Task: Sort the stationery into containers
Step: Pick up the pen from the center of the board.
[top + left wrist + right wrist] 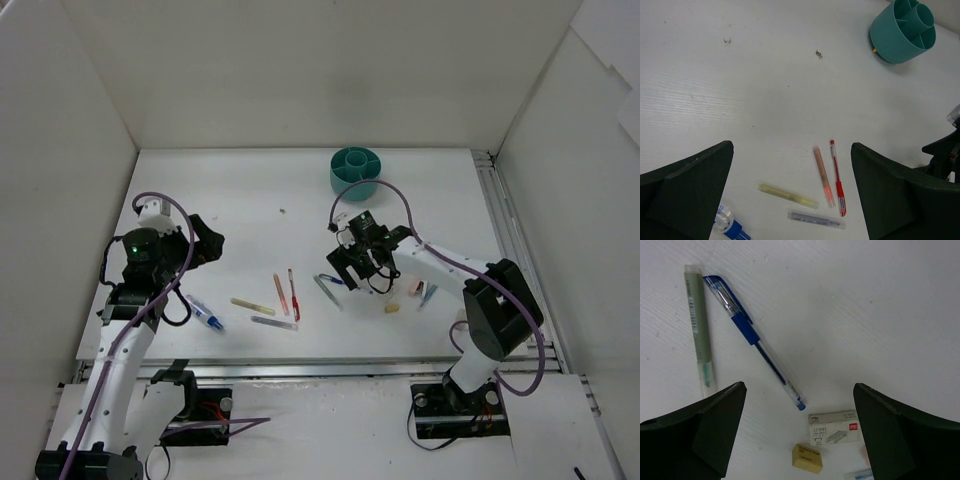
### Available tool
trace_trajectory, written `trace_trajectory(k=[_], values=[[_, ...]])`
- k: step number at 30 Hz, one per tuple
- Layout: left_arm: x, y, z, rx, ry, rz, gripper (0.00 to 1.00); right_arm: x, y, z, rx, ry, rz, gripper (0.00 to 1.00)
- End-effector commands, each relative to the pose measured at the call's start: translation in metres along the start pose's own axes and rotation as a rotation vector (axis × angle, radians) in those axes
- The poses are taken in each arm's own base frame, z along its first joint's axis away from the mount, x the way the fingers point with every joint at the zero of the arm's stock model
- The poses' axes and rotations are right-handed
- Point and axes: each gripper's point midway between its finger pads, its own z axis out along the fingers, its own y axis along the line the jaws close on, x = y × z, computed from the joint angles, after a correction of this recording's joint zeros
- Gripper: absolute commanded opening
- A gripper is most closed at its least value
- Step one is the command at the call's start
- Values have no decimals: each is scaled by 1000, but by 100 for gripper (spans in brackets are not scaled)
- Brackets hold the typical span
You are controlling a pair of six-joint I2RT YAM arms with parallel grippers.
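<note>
While spread wide, empty: left jaws, right jaws, matte black wedges; slim clear-barrelled blue pen (756, 340) under the latter.

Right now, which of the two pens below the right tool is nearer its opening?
The pen with blue cap and grip: its tip ends between the fingers of the right tool in the wrist view; the grey-green pen lies further left.

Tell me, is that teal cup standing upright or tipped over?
Upright: the teal cup stands on its base, its open compartments facing up.
</note>
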Motion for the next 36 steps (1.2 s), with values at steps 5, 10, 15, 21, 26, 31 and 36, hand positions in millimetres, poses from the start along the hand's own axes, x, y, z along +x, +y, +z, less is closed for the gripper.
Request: trace_trajectory(k=[5, 10, 15, 21, 26, 31, 36], values=[[-14, -8, -3, 26, -50, 25, 100, -23, 12, 12, -31, -6, -184, 85], [-9, -4, -2, 17, -42, 25, 100, -16, 26, 25, -47, 52, -267, 84], [-6, -1, 1, 3, -32, 26, 100, -12, 28, 41, -35, 109, -287, 73], [-5, 3, 4, -14, -21, 33, 100, -12, 30, 49, -61, 150, -323, 42], [-5, 4, 2, -19, -23, 42, 100, -13, 34, 53, -134, 178, -341, 22], [-5, 8, 2, -40, -20, 50, 100, -13, 25, 62, -148, 223, -325, 2], [-7, 10, 2, -55, -17, 52, 100, -45, 25, 41, -186, 108, -334, 0]])
